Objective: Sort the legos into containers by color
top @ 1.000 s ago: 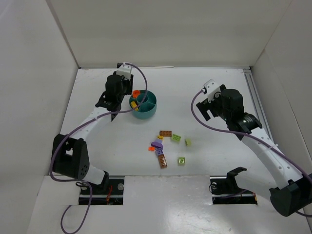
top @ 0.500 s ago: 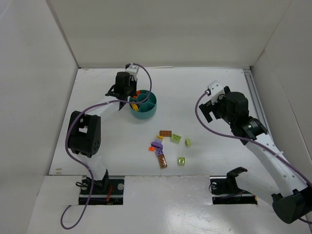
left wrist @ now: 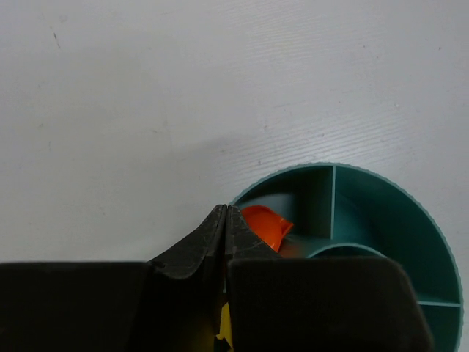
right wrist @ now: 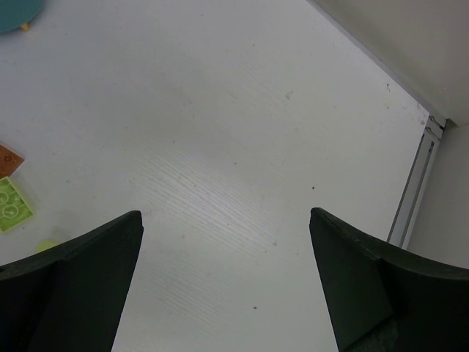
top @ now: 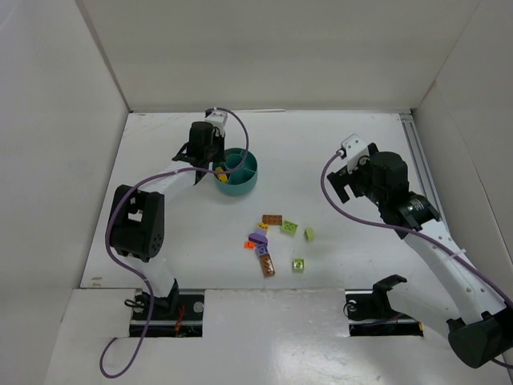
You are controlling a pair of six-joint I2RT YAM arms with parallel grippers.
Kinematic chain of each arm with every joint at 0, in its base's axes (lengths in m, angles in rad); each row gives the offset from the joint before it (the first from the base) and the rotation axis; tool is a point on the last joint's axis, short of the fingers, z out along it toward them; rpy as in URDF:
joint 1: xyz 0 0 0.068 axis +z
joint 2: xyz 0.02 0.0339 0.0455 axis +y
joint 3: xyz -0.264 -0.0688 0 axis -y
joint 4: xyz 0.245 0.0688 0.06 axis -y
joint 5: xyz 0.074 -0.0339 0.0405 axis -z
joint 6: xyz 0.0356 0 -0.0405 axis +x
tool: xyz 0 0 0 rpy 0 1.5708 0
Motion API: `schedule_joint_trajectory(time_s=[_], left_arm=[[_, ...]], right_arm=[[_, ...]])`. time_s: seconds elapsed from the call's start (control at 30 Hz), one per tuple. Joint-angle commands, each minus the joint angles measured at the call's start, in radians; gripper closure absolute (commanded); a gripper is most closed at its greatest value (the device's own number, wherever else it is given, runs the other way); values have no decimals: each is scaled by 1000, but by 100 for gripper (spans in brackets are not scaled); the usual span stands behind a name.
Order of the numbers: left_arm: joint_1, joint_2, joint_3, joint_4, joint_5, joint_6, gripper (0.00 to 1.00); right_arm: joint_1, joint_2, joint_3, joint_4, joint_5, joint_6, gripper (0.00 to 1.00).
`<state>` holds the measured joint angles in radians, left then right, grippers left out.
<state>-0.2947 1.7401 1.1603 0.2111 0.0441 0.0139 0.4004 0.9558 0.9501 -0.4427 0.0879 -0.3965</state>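
Note:
The teal dish [top: 241,184] stands at the back left of the table. My left gripper [top: 210,159] is over its left rim, with its jaws shut tip to tip. In the left wrist view [left wrist: 226,211] an orange-red brick [left wrist: 265,226] lies in a section of the dish [left wrist: 399,199] just beyond the tips. A bit of yellow [left wrist: 223,328] shows through the slit lower down. A yellow brick [top: 218,170] lies in the dish's left section. Loose bricks lie mid-table: brown [top: 272,219], lime green [top: 289,227], purple [top: 258,238]. My right gripper [top: 343,181] is open and empty above the bare table [right wrist: 226,213].
More lime green bricks [top: 309,234] [top: 298,264] and a brown-and-purple stack [top: 265,263] lie by the pile. The right wrist view shows a lime green brick [right wrist: 13,205] at its left edge. White walls ring the table, and a metal rail [top: 419,156] runs along its right side.
My left arm has come down lower by the dish's left rim and is still moving. My right arm has shifted slightly right. The loose bricks have not moved.

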Motion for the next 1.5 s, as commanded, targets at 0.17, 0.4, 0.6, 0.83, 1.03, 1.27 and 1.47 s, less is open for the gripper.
schedule_joint_trajectory(time_s=[0.17, 0.4, 0.6, 0.83, 1.03, 1.27, 1.47], left_arm=[[0, -315, -33, -50, -92, -156, 98], [0, -543, -74, -297, -156, -438, 0], [-140, -655, -215, -541, -188, -758, 0], [-595, -807, -488, -702, -351, -1180, 6], [-869, -641, -544, -679, -404, -1318, 31], [-939, -254, -326, -918, -573, -1385, 50], [-917, -143, -278, -845, -586, -1300, 51]], right_arm=[[176, -23, 9, 62, -33, -45, 0], [328, 104, 29, 62, 67, 17, 0], [316, 104, -7, 62, 141, 130, 0], [275, 72, -106, 53, 75, 197, 0], [256, 52, -220, 105, 9, 208, 0], [247, -5, -264, 96, 24, 196, 0], [227, -38, -286, 96, 13, 176, 0]])
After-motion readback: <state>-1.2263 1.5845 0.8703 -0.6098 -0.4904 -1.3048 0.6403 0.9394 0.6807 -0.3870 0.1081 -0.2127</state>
